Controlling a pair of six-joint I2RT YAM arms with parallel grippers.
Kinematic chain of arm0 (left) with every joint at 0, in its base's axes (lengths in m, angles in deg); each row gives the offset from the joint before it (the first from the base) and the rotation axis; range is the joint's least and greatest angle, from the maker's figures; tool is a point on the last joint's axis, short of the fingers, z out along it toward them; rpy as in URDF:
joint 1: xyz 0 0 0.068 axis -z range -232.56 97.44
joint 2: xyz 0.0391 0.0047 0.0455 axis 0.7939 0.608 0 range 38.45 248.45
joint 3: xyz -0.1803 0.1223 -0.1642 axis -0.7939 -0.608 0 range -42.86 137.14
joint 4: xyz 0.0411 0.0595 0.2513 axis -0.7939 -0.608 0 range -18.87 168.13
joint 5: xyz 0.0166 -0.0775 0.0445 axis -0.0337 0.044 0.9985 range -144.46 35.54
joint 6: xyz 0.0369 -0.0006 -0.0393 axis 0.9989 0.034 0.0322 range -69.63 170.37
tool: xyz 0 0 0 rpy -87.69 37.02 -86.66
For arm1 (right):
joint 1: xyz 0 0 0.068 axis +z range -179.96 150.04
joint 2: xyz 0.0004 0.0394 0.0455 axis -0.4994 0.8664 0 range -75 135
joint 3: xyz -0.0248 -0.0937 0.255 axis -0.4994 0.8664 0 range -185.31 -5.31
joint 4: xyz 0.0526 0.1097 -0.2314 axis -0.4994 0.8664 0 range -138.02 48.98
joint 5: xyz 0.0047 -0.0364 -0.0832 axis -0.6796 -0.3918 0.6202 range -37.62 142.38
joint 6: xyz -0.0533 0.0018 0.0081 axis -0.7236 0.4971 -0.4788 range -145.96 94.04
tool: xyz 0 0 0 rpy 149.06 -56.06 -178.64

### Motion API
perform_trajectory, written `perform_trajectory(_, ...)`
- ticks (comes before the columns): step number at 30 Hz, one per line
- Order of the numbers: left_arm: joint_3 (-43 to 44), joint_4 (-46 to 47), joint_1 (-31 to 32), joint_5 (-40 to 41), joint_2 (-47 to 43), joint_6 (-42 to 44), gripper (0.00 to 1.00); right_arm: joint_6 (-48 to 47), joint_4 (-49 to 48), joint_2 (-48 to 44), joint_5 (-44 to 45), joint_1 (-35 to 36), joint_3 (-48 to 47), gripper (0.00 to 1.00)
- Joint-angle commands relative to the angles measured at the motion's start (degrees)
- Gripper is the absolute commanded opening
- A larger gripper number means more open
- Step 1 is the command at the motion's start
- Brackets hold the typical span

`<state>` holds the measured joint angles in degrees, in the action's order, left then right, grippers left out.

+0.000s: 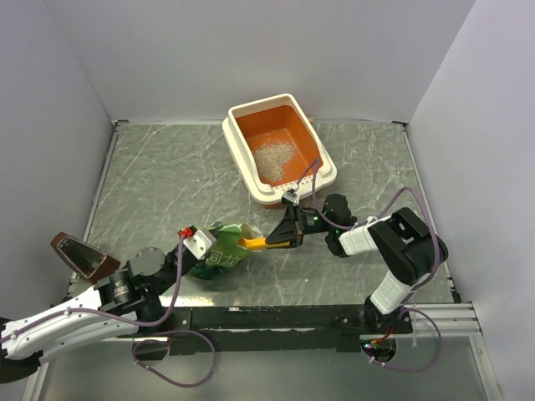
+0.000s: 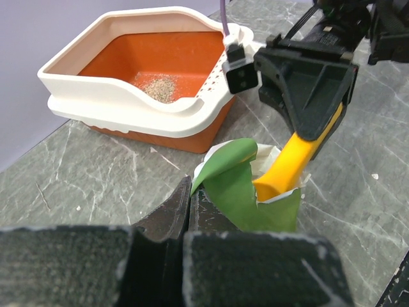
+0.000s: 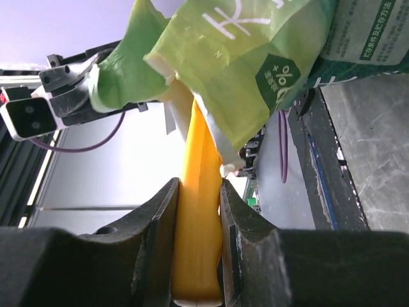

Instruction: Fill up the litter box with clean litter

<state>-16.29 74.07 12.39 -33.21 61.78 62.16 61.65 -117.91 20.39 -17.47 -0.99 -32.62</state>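
Mid-scoop at the green bag (image 2: 243, 185), with only a small heap of clean litter (image 1: 274, 157) in the litter box (image 2: 128, 105).

Pinches the bag's thin lip in the closed left tool (image 2: 190, 192); clamps the yellow scoop (image 2: 287, 166) by its handle in the right tool (image 3: 197, 192), blade sunk in the bag mouth. Places the box at the far side of the bench (image 1: 159, 175), apart from the bag. Probably loose, light, spill-prone granules: no direct grasp, so carry in the stiff scoop, level, held by the handle. Likely crinkly, slippery film; hold at the lip.
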Motion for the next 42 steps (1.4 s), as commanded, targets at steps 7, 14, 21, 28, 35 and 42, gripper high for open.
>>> perform_trajectory(7, 0.15, 3.62, 0.09, -0.43, 0.40, -0.10, 0.01, -5.88, -8.51, -12.16, -2.58, -3.04, 2.87, 0.00)
perform_trajectory(14, -0.02, 3.53, 0.00, 0.28, -0.48, 0.16, 0.01, -6.49, -6.23, -16.29, -2.49, -4.89, 5.07, 0.00)
perform_trajectory(21, -0.20, 3.62, 0.00, 0.98, -1.45, 0.34, 0.01, -10.25, 2.45, -23.40, -2.58, -6.82, 6.92, 0.00)
perform_trajectory(28, -0.02, 3.62, 0.00, 1.07, -1.27, 0.25, 0.01, -22.04, 23.73, -32.37, -1.87, -7.61, 4.99, 0.00)
perform_trajectory(35, -0.11, 3.61, 0.00, 1.33, -1.71, 0.34, 0.01, -21.78, 27.17, -36.41, -2.05, -9.46, 6.30, 0.00)
perform_trajectory(42, -0.20, 3.62, 0.00, 1.33, -1.97, 0.42, 0.01, -24.32, 37.17, -43.44, -1.09, -11.92, 6.92, 0.00)
